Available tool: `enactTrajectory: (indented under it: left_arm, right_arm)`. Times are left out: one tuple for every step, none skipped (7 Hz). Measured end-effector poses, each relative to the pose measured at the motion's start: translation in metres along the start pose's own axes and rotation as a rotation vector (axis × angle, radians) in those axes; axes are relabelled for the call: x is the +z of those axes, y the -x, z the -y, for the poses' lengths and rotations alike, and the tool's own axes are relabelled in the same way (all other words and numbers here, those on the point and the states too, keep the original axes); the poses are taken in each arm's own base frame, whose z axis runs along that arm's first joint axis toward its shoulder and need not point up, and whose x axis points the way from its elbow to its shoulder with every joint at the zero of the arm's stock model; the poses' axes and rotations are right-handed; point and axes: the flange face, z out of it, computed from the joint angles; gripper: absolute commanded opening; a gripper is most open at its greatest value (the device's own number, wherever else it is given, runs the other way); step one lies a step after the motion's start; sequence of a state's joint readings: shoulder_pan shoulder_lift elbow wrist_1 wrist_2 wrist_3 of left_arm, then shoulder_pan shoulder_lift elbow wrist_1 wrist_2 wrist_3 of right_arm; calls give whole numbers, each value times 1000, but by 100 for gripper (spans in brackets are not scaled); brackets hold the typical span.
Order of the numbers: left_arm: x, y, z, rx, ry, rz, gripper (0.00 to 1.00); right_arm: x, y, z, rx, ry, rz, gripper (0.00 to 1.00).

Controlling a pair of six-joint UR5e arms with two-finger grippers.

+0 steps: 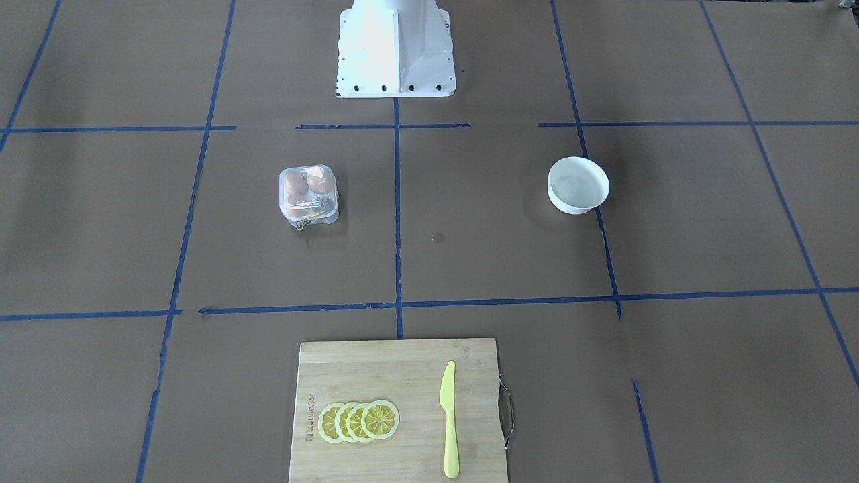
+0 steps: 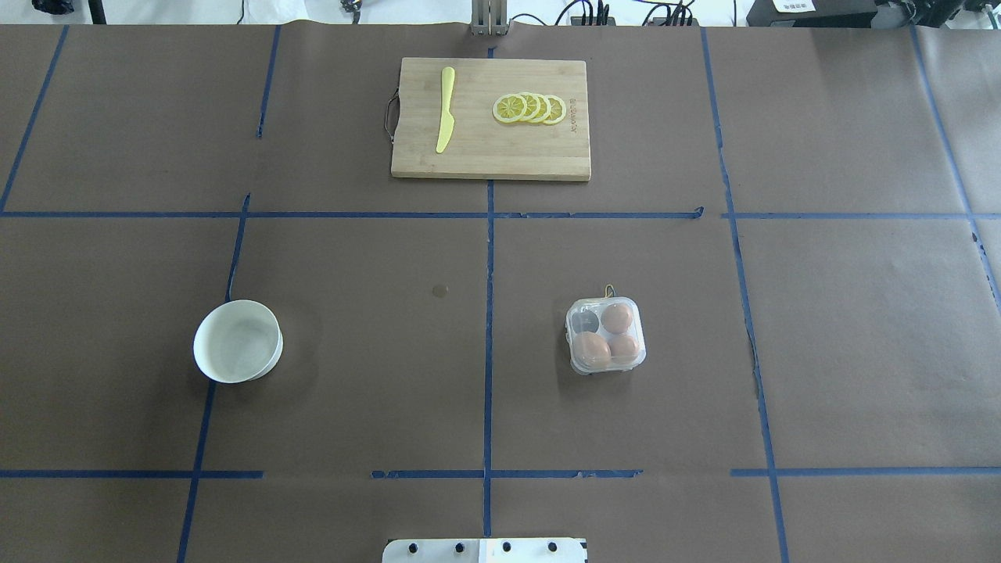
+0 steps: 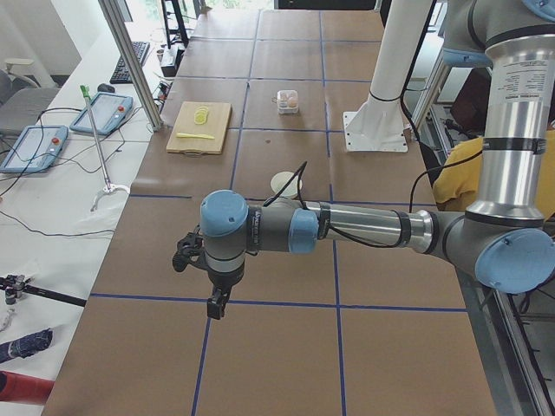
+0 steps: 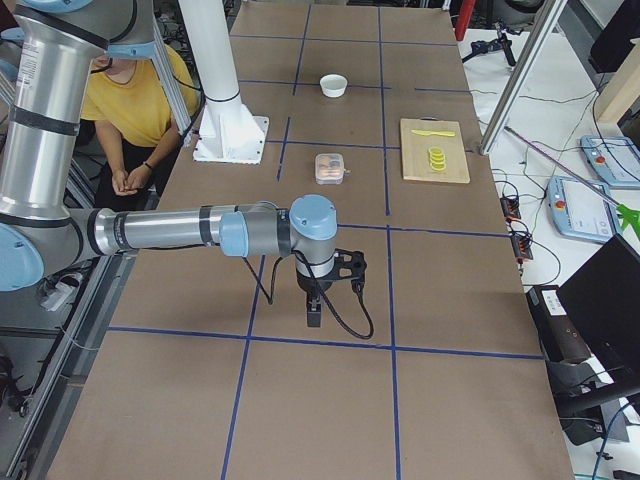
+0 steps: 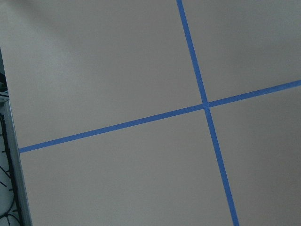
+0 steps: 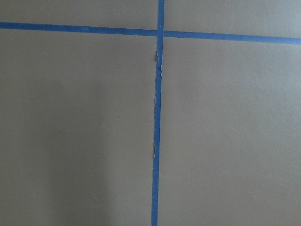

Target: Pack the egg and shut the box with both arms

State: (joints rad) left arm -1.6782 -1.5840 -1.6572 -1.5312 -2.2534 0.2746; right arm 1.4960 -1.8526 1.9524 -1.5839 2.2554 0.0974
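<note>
One round white bowl (image 2: 238, 342) stands on the left; right of centre, a small clear plastic egg box (image 2: 585, 320) holds three light-brown eggs (image 2: 592, 349). The black left gripper (image 3: 214, 308) and black right gripper (image 4: 314, 318) hang well apart from it; spread or pressed together, I cannot tell.

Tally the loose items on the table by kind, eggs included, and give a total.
eggs: 3, all in the box
box: 1
bowl: 1
cutting board: 1
knife: 1
lemon slices: 4
Total: 11
</note>
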Motion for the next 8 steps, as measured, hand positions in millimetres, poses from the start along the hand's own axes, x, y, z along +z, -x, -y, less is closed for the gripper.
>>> enactTrajectory:
  left_arm:
    - [1,1,-2,-4,5,-1,100]
    - [4,1,-5,-7,11,-2,100]
    - [10,1,-9,-8,22,-6,100]
    - [21,-5,-11,1,42,-13,100]
    - [31,-13,-11,17,64,-20,100]
    - [38,-19,-11,29,78,-25,100]
    - [41,-22,-10,34,84,-28,100]
    - [42,-23,-10,37,86,-29,100]
  right_arm:
    - [1,0,0,0,0,1,100]
    - [1,-1,0,1,1,1,100]
    - [2,-1,0,2,2,1,100]
    - [2,-2,0,3,4,1,100]
    - [3,-2,-1,4,6,1,100]
    - [4,-3,-2,5,8,0,100]
    - [4,-3,-2,6,9,0,100]
    - [5,-3,-2,6,10,0,100]
